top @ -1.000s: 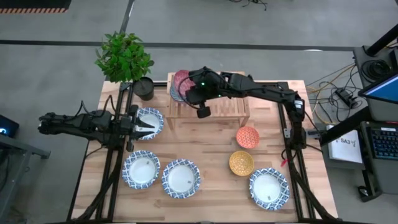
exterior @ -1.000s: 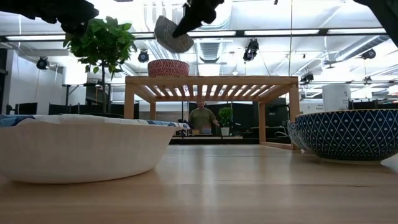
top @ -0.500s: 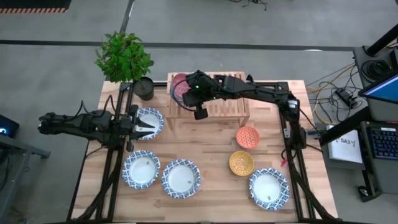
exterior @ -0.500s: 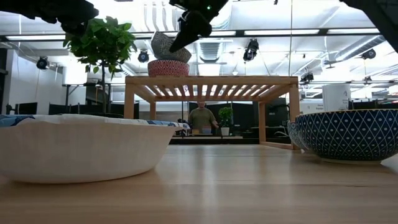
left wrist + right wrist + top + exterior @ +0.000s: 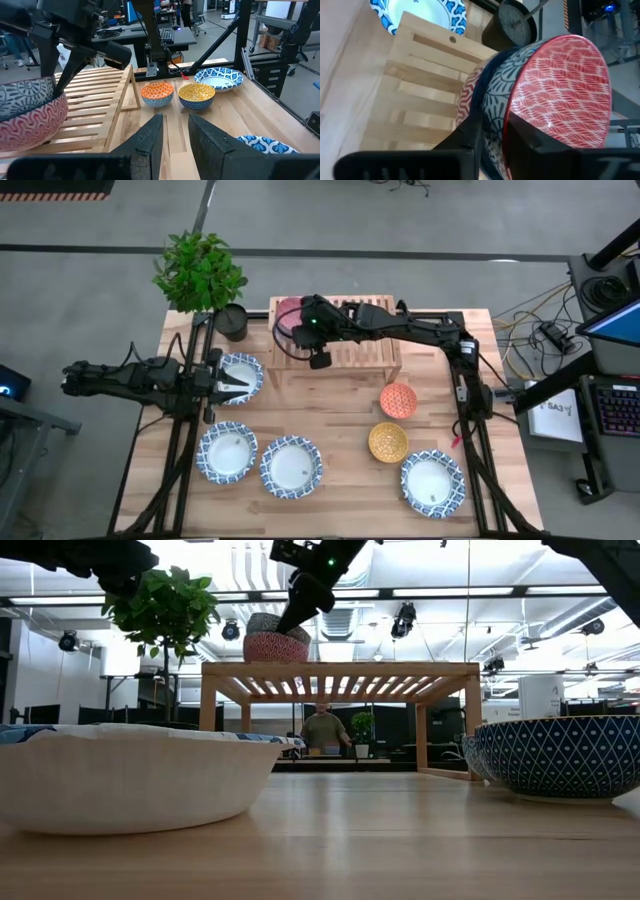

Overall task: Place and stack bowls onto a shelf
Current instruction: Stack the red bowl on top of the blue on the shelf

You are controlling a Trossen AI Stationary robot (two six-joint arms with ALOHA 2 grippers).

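While the right fingers point(image 5: 492, 137) pinch the rim of the grey bowl point(image 5: 497, 87), that bowl sits nested in the pink bowl point(image 5: 272, 647) at the far-left corner of the shelf point(image 5: 365, 358), directly beneath and ahead of the fingers. To finish this step well, I would judge the grey bowl should be let settle level inside the pink one before the fingers spread; in the low view it looks close to seated, though whether it rests fully cannot be told. Opening should be slow and only as wide as the rim needs, since the inner finger lies against the bowl's wall and a quick lift could drag or tip the pair toward the shelf edge. Rising straight up away from the stack seems safest. The left fingers point(image 5: 174, 142) wait spread and empty over the table, with the orange bowl point(image 5: 157, 94) and yellow bowl point(image 5: 197, 95) well ahead of them.
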